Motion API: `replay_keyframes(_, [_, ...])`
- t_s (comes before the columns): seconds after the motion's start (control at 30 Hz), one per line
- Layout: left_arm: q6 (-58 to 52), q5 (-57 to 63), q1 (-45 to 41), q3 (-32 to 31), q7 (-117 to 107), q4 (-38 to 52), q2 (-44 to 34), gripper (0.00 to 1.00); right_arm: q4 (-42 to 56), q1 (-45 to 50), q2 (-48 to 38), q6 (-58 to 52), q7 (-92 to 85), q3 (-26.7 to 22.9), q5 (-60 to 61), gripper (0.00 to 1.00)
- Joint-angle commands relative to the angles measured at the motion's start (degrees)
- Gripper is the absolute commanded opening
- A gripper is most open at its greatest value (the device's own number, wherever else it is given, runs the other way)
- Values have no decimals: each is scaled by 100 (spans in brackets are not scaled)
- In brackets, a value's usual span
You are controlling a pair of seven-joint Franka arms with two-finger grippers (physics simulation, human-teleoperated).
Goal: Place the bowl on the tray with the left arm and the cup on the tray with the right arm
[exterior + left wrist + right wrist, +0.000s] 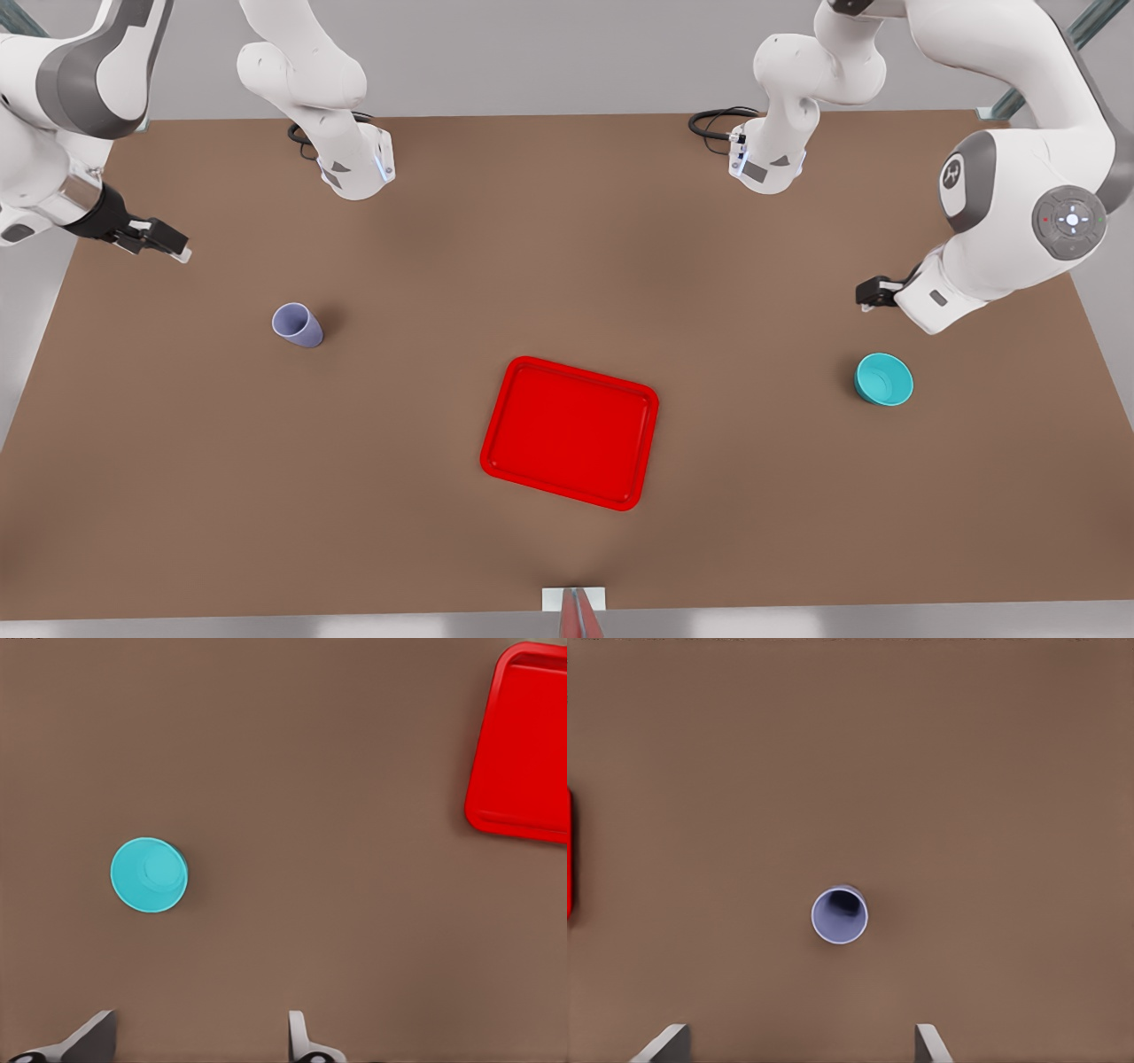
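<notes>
The front view looks steeply down over the whole desk (567,266). Each wrist view faces straight down from lower down, apparently; both share the tray (570,432) with the front view.

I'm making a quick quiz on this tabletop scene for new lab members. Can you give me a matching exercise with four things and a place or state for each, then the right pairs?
Things:
1. bowl
2. cup
3. tray
4. left end effector

Places or states:
A. upright on the table at the front view's left
B. middle of the table, nothing on it
C. open, above the table near the bowl
D. on the table at the front view's right

Pairs: 1-D, 2-A, 3-B, 4-C
</notes>
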Motion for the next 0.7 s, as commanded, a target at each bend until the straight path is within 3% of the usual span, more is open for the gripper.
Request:
replay_keyframes(0.0, [0,33,2,1,9,-14,-1,100,0,0,0,10,0,0,0,100])
replay_keyframes(0.07, [527,42,169,1,-35,-681,105,100,0,9,35,63,0,0,0,100])
replay_keyframes(0.17, [1986,-994,1803,-8,1352,-1271,1097,100,0,18,35,63,0,9,0,100])
replay_keyframes(0.23, [2258,-1417,2384,1,2513,-1367,1660,100,0,9,35,63,-9,0,0,100])
replay_keyframes(0.47, [2927,-2357,2691,1,2443,-1403,2487,100,0,9,79,63,-9,0,0,100])
replay_keyframes(0.67, [3348,-2419,2700,-8,2487,-1403,2821,100,-9,-8,105,63,-18,0,0,100])
